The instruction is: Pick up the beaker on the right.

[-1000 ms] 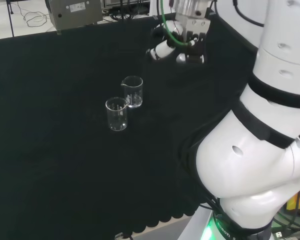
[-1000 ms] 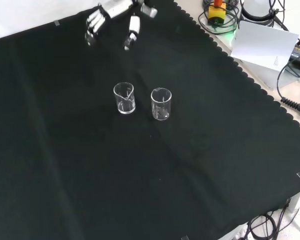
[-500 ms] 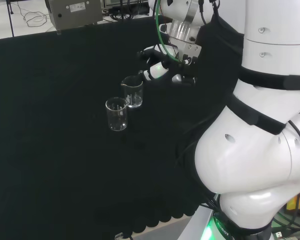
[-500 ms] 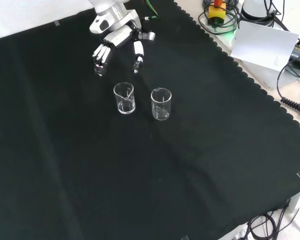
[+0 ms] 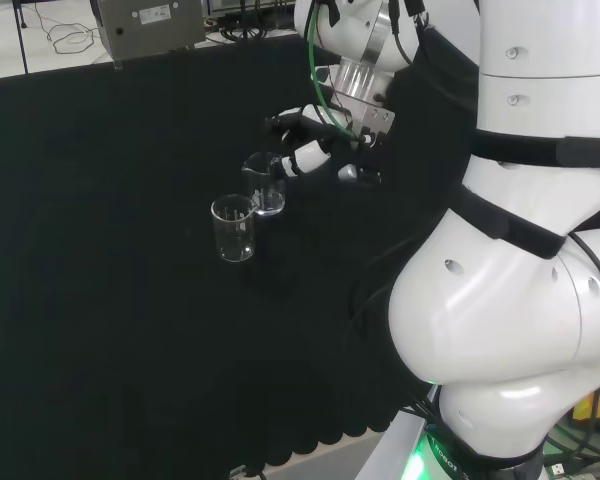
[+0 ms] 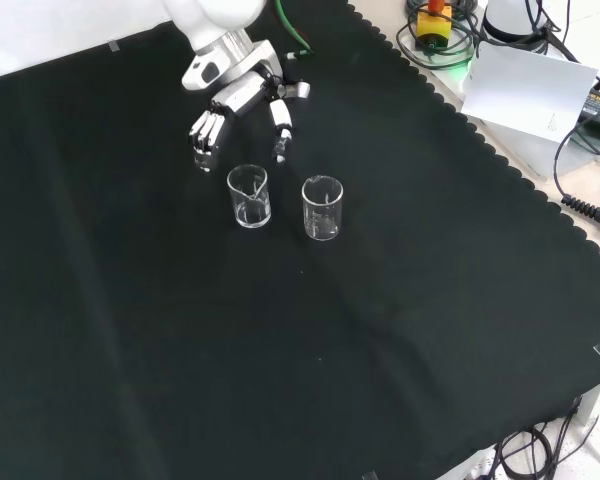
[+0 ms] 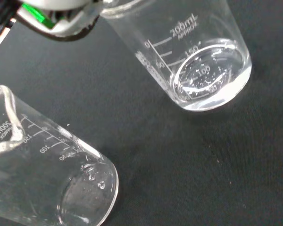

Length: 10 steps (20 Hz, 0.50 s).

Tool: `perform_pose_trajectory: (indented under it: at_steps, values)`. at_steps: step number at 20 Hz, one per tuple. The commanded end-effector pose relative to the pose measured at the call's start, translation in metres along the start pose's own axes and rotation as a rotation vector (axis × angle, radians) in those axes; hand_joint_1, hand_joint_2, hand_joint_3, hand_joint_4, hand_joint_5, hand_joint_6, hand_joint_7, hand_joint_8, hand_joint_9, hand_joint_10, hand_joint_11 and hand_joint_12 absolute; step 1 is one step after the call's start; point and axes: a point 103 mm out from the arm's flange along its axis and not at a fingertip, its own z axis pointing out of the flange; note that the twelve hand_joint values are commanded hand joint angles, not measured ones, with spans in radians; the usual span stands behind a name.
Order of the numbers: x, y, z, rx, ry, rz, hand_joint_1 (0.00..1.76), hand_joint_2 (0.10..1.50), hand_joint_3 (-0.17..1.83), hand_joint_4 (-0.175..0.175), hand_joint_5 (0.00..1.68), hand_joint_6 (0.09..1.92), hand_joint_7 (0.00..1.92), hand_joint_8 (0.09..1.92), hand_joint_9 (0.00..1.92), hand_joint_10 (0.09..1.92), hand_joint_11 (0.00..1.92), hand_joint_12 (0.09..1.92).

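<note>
Two clear glass beakers stand upright on the black cloth of the surface (image 6: 430, 300), close together but apart, both with printed graduation marks in the wrist view. In the head view, one beaker (image 5: 265, 183) sits to the right and slightly farther back, the other beaker (image 5: 233, 228) to the left and nearer the camera. In the front view the same pair stands side by side: the beaker (image 6: 248, 196) on the left of that view with its spout rim facing down toward the camera, the other beaker (image 6: 322, 208) on the right. The robot hand (image 6: 242, 95) hangs just above and beyond the left-of-front-view beaker, fingers (image 6: 205, 135) extended and spread, thumb (image 6: 281, 125) apart from them, holding nothing; no contact with the glass can be made out. In the head view the robot hand (image 5: 315, 150) is just to the right of the farther beaker, fingertips near its rim. Wrist view: the two beakers (image 7: 198, 56) (image 7: 42, 174) appear large, with a little clear liquid or glare at the base of one; which it is cannot be told. The white arm links (image 5: 520, 300) occupy the right of the head view.
</note>
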Motion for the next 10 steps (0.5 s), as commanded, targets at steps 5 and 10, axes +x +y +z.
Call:
perform_pose_trajectory:
  at_steps: [5,10]
  values:
    - [-0.009,0.011,0.018,-0.035,0.104,-0.078,0.90,0.52,0.59,-0.042,0.39,0.09,0.15,0.66,0.36,0.66,0.03,1.45]
    - [-0.008,0.015,0.024,-0.045,0.161,-0.108,0.91,0.50,0.60,-0.050,0.40,0.09,0.16,0.67,0.37,0.66,0.02,1.44]
